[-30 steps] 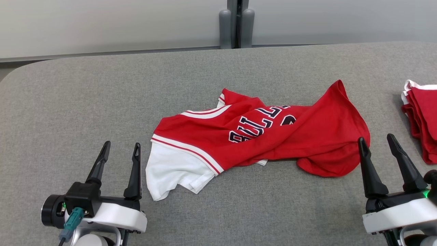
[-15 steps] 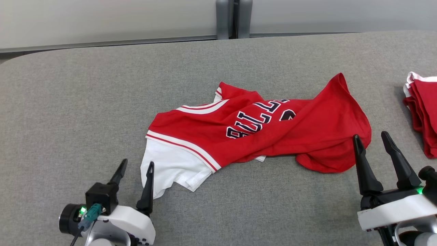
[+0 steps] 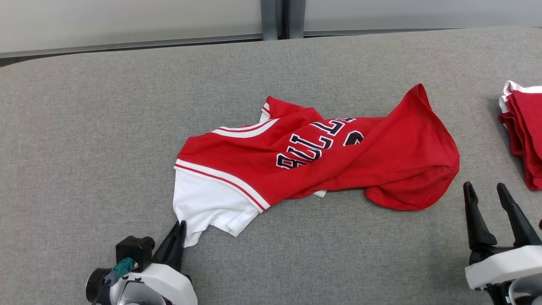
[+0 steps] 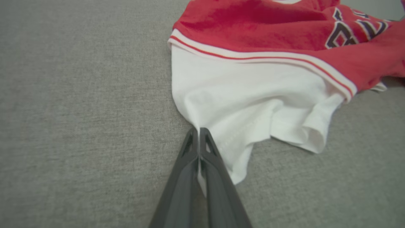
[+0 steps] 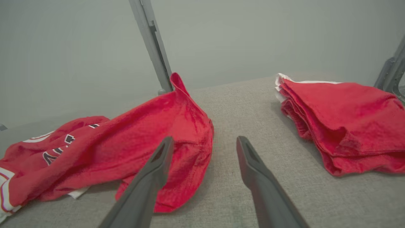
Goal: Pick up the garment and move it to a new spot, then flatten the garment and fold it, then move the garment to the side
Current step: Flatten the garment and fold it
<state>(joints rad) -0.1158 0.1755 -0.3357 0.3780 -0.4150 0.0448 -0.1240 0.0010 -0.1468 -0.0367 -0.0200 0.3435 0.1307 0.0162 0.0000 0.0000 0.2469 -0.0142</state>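
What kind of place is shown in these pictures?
Probably a robot test lab for folding clothes, not a home: a wide table covered in grey fabric, plain pale wall panels behind it, a crumpled red and white Bulls jersey, and a pile of folded red garments to the right.

Garment (image 3: 381, 161) was bright red across the body, with one sleeve (image 3: 203, 203) plain white. Trim band (image 3: 224, 181) at the sleeve seam: white, a thin red stripe running along it. Lettering (image 3: 302, 150) on the chest was dark navy to black, outlined in white. Desk (image 3: 84, 127) was covered in mid-grey cloth with a fine heathered fleck. Folded pile (image 3: 527, 140) at the right edge was the same red, thin white showing along its top. Left hand (image 3: 181, 224) and right hand (image 3: 485, 186) — each dark charcoal at the tips, white at the base; a teal plug (image 3: 123, 267) on the left one. Wall (image 3: 127, 21) was pale grey.
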